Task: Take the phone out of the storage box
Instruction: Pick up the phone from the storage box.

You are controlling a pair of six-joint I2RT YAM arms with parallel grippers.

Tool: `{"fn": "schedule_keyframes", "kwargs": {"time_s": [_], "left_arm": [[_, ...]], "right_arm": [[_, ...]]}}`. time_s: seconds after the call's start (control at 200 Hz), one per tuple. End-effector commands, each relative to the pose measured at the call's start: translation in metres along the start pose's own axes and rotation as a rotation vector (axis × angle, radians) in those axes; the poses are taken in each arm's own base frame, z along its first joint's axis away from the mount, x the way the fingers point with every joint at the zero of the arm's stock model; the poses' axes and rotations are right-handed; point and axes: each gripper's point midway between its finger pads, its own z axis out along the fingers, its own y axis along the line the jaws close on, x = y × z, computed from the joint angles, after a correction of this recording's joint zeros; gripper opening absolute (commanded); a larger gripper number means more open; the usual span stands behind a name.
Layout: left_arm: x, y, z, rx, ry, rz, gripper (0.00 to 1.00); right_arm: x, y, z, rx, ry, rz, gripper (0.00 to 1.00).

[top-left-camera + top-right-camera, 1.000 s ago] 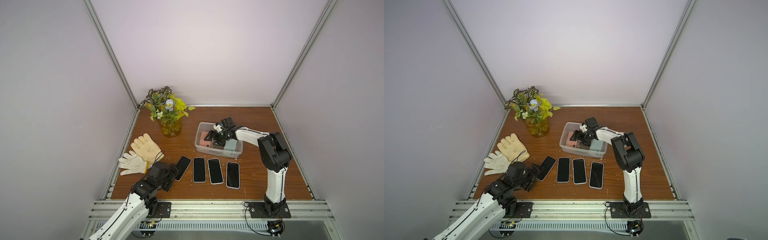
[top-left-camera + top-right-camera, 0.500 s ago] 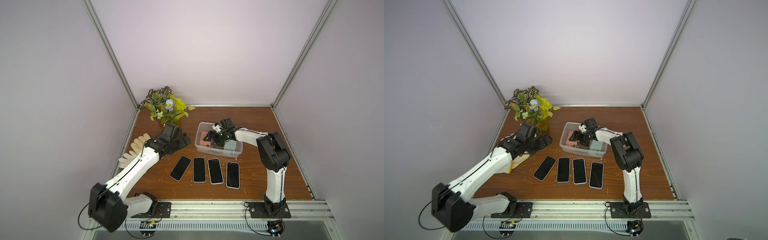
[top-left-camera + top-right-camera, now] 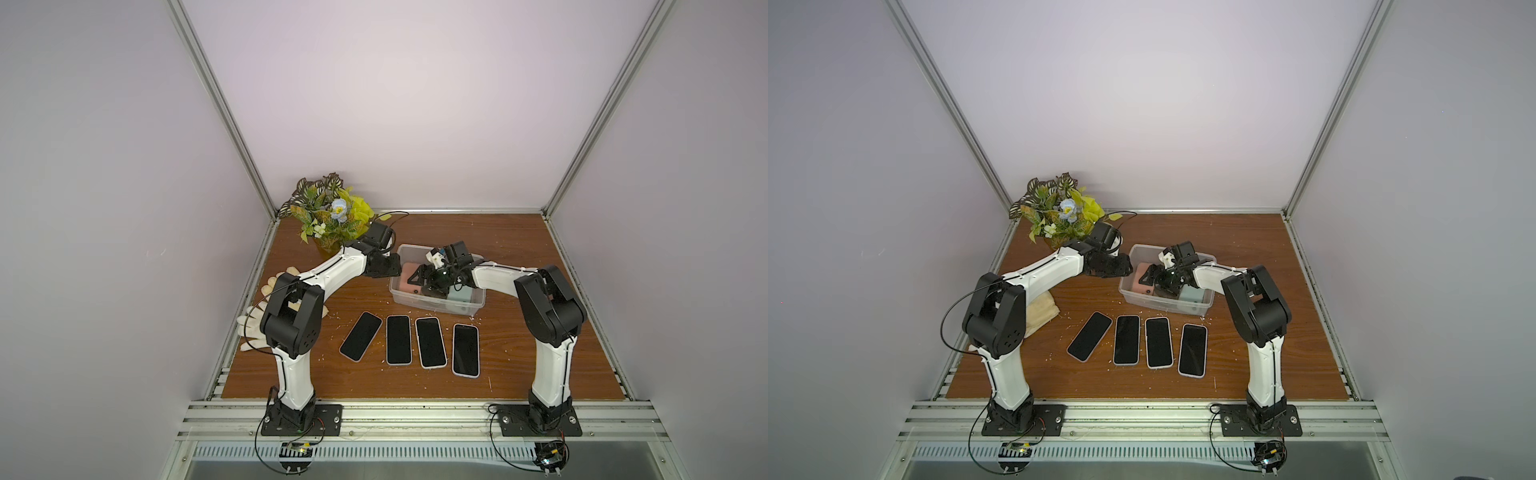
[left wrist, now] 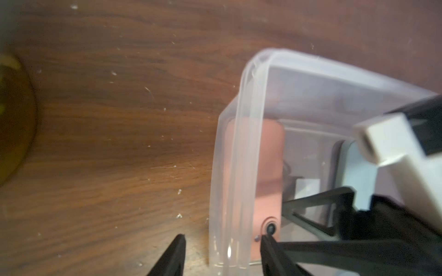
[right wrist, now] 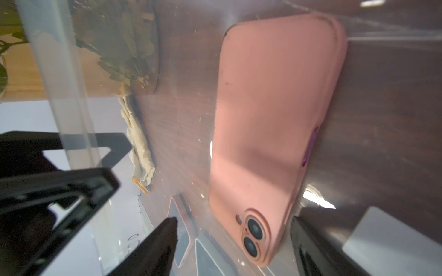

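Pink phone (image 5: 275,119) lies between the right claw's (image 5: 233,218) spread jaws

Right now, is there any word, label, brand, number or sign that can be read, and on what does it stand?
No text can be read.
The white sticker in the storage box: too blurred to tell.
The pink phone back: no marking shows.
The row of four phones: dark screens.

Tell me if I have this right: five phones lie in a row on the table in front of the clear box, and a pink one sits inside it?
Not quite: four phones, not five, lie in the row on the table in front of the storage box, as both top views show. The pink phone does sit inside it.
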Motion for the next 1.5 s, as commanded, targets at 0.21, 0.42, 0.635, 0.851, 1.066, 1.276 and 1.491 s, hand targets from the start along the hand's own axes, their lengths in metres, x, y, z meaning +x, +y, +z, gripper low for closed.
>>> {"fn": "schedule_keyframes", "kwargs": {"time_s": [0.21, 0.42, 0.635, 0.851, 1.066, 1.276, 1.491], "left_arm": [[0.041, -0.027, 0.016, 0.041, 0.116, 0.126, 0.00], [0.046, -0.024, 0.013, 0.030, 0.116, 0.131, 0.00], [0.047, -0.023, 0.011, 0.030, 0.116, 0.135, 0.00], [0.049, -0.023, 0.011, 0.030, 0.119, 0.130, 0.00], [0.048, -0.026, 0.013, 0.043, 0.125, 0.114, 0.00], [0.046, -0.029, 0.016, 0.056, 0.130, 0.107, 0.00], [0.042, -0.031, 0.018, 0.060, 0.126, 0.105, 0.00]], "right_arm": [[0.018, 0.014, 0.022, -0.193, 0.010, 0.069, 0.76], [0.011, 0.073, -0.014, -0.550, -0.112, 0.018, 0.71], [0.010, 0.105, -0.042, -0.715, -0.173, -0.058, 0.71], [0.014, 0.074, -0.006, -0.520, -0.108, -0.038, 0.72], [0.009, 0.060, 0.018, -0.414, -0.068, -0.020, 0.71], [0.011, 0.026, 0.038, -0.189, -0.011, 0.002, 0.65], [0.009, 0.012, 0.034, -0.084, -0.028, 0.006, 0.60]]}}
